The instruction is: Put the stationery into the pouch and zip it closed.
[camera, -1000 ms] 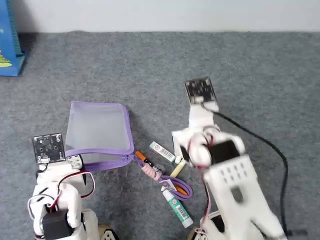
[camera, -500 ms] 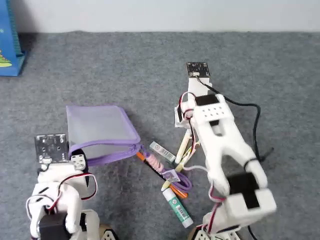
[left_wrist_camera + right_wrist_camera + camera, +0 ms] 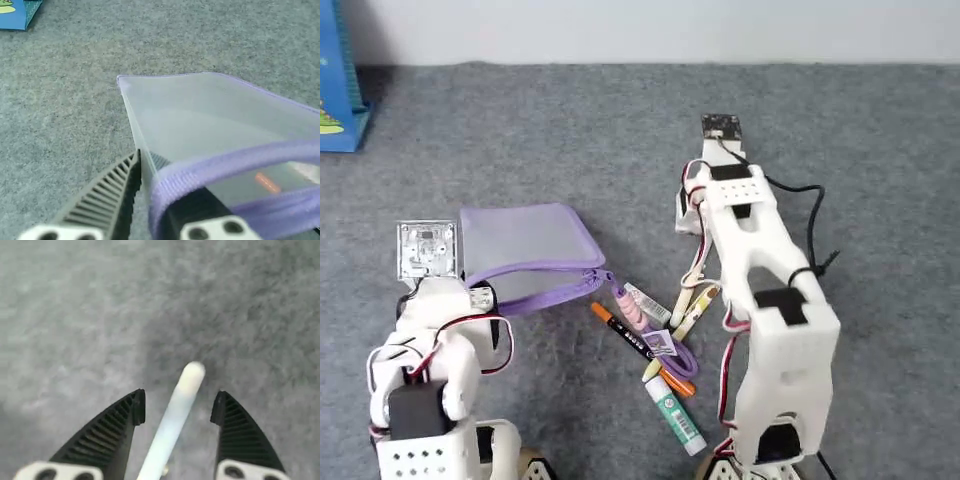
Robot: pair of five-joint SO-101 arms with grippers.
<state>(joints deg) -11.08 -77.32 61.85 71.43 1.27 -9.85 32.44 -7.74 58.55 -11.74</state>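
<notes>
Swung fwd since 1 s ago, right gripper [image 3: 180, 395] now sits w/ jaws apart astride a pale pen [image 3: 172, 420], I reckon lining up a grab, while left gripper [image 3: 150, 172] clamps the pouch [image 3: 525, 245] rim, prob. propping its mouth open just beside the stationery pile [image 3: 650, 340].

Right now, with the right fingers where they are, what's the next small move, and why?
Probably close the right gripper. Its fingers stand open on either side of the pale cream pen, and do not appear to touch it. The left gripper holds the translucent purple-edged pouch by its rim, so a grasp looks like the sensible next step.
</notes>
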